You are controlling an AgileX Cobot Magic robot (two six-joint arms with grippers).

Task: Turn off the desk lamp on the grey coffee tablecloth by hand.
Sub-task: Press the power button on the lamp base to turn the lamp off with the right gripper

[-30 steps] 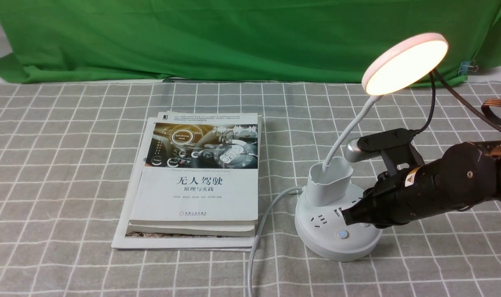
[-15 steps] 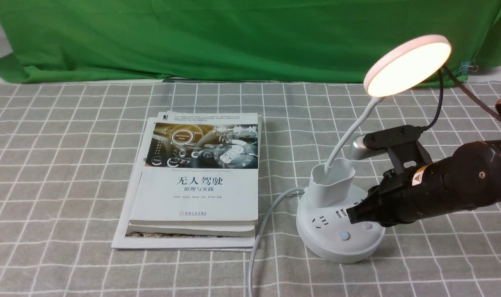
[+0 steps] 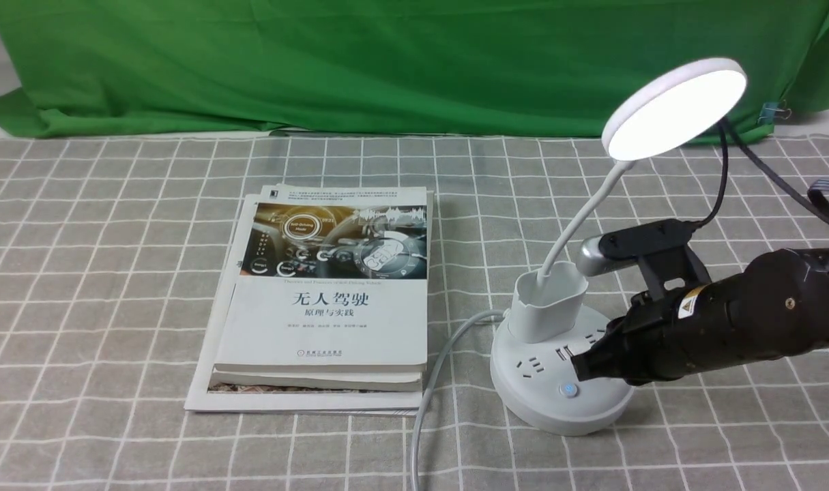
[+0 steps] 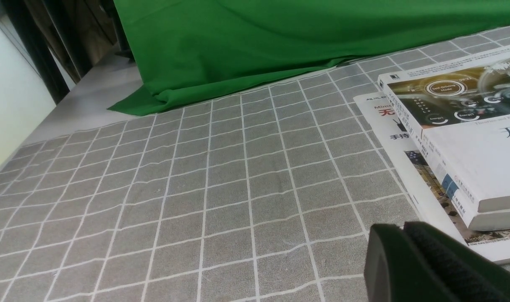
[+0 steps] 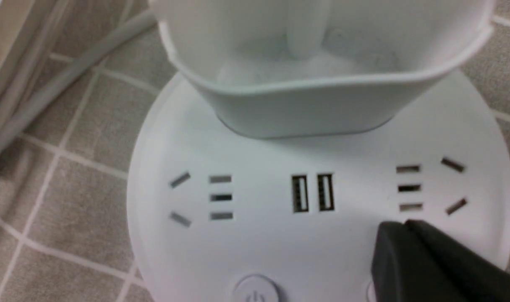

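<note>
The white desk lamp (image 3: 544,409) stands at the right of the grey coffee tablecloth (image 3: 114,273), and its disc head (image 3: 675,106) glows bright white. My right hand's gripper (image 3: 581,368) is shut and empty. Its tip rests low on the round base, just right of the USB ports (image 5: 312,193), with a lit power button (image 3: 566,390) in front of it. In the right wrist view the right gripper's tip (image 5: 399,228) covers a second button at its lower edge. Shut as well, the left gripper (image 4: 399,228) hovers over bare cloth beside the books.
A stack of books (image 3: 332,293) lies in the middle of the cloth, left of the lamp. The lamp's white cord (image 3: 431,382) runs from the base toward the front edge. A green backdrop (image 3: 387,61) hangs along the far side.
The lamp's light has gone from warm yellow to cool white. My right gripper tip has moved slightly across the base. The lamp has shifted slightly right.
</note>
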